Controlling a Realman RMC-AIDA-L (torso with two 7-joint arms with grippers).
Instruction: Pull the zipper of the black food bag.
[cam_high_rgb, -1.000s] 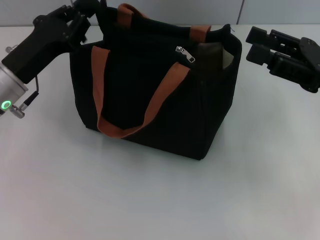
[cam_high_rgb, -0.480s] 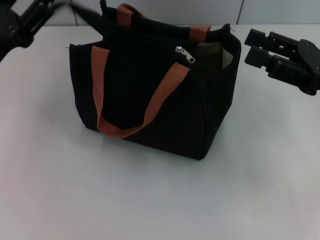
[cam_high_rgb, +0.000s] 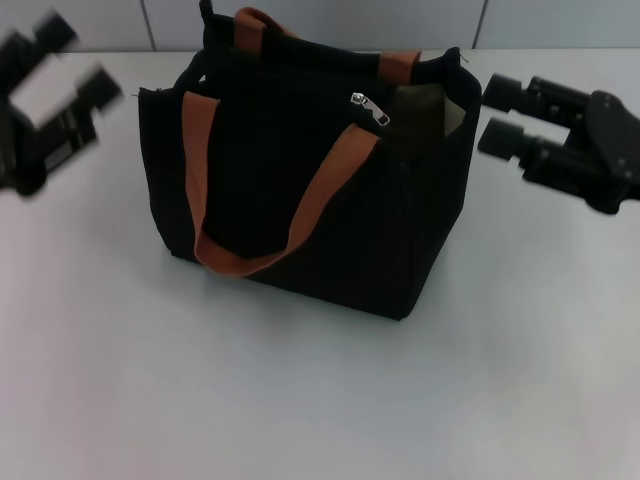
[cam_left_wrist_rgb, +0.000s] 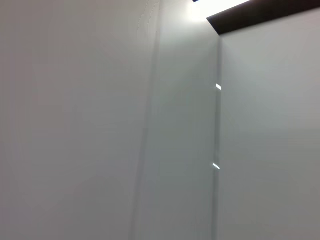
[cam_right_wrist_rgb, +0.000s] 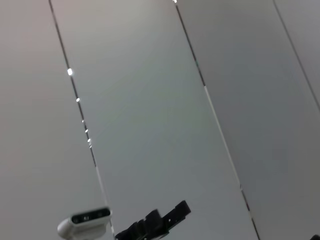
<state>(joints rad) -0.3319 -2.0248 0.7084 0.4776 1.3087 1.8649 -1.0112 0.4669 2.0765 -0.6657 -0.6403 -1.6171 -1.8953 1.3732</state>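
Both tools clear of black food bag, seemingly open.

Our left claw: black, blocky, blurred | our right claw: matte black, two rounded stubby fingers, chunky angular housing.

We see a pale grey table; only the black food bag stands directly on it, upright.
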